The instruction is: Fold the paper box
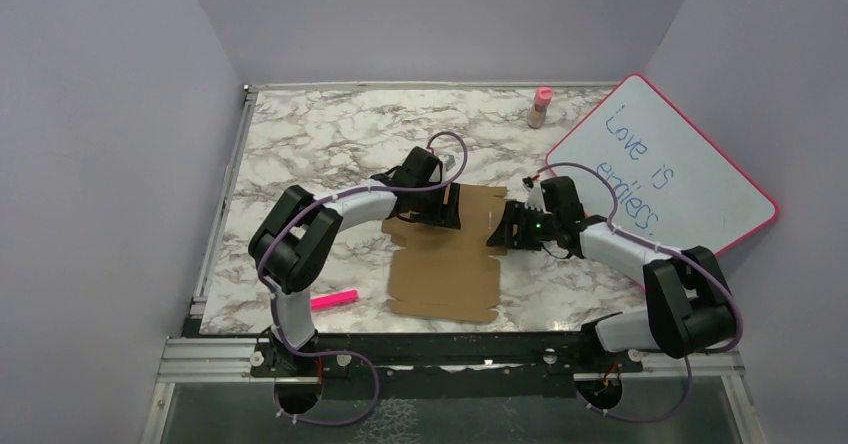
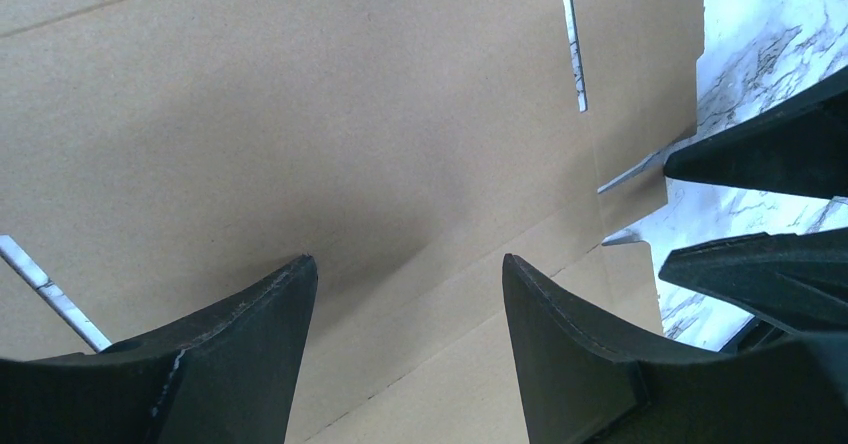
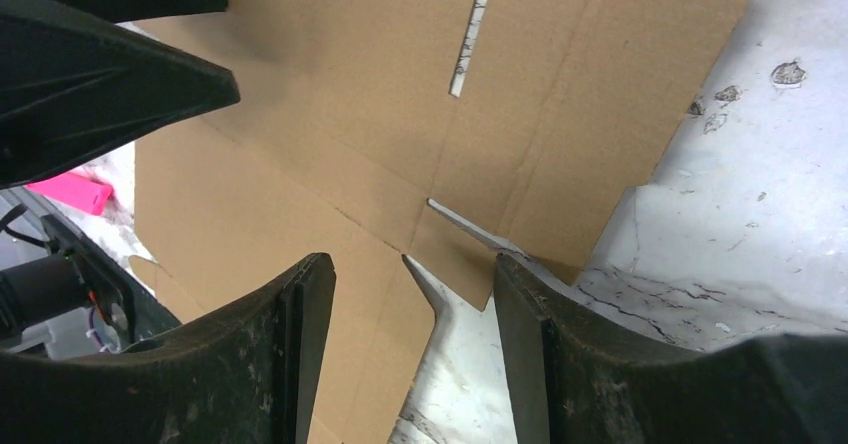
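Observation:
The paper box (image 1: 445, 269) lies flat and unfolded on the marble table, a plain brown die-cut sheet with slits and flaps. My left gripper (image 1: 447, 207) hovers over its far half, open, with bare cardboard (image 2: 300, 114) between the fingers (image 2: 250, 344). My right gripper (image 1: 500, 232) stands open at the sheet's right edge. In the right wrist view its fingers (image 3: 290, 334) straddle a small corner tab (image 3: 470, 259) of the paper box (image 3: 330, 94), without touching it. The two grippers are close together; each shows in the other's wrist view.
A pink-framed whiteboard (image 1: 660, 174) leans at the right wall. A pink marker (image 1: 333, 299) lies near the left arm's base, also seen as a pink marker (image 3: 75, 192) in the right wrist view. A pink-capped bottle (image 1: 540, 107) stands at the back.

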Tool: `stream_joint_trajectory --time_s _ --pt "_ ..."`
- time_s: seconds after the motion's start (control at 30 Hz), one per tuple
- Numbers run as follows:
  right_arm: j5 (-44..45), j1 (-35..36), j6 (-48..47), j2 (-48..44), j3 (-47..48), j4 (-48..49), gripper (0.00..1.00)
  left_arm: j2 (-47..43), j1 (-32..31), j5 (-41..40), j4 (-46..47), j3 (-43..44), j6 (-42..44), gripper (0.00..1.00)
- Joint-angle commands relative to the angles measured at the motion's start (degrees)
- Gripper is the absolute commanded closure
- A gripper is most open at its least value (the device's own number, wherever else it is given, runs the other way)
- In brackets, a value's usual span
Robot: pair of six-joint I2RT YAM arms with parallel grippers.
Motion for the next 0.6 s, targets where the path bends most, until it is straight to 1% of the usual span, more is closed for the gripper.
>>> stream_joint_trajectory --time_s 0.0,0.47,0.57 --pt "-6.77 0.77 1.12 -2.48 2.86 0.73 0.37 1.63 -0.98 0.44 0.04 -2.10 -0.25 0.30" --pt "-13.09 0.90 5.09 -0.88 3.62 6.65 0.40 1.39 -1.22 0.35 0.66 -2.54 -0.95 0.30" --pt "-13.32 1.02 5.03 -0.42 4.35 6.52 0.40 1.41 -1.19 0.54 0.96 -2.63 -1.13 0.30"
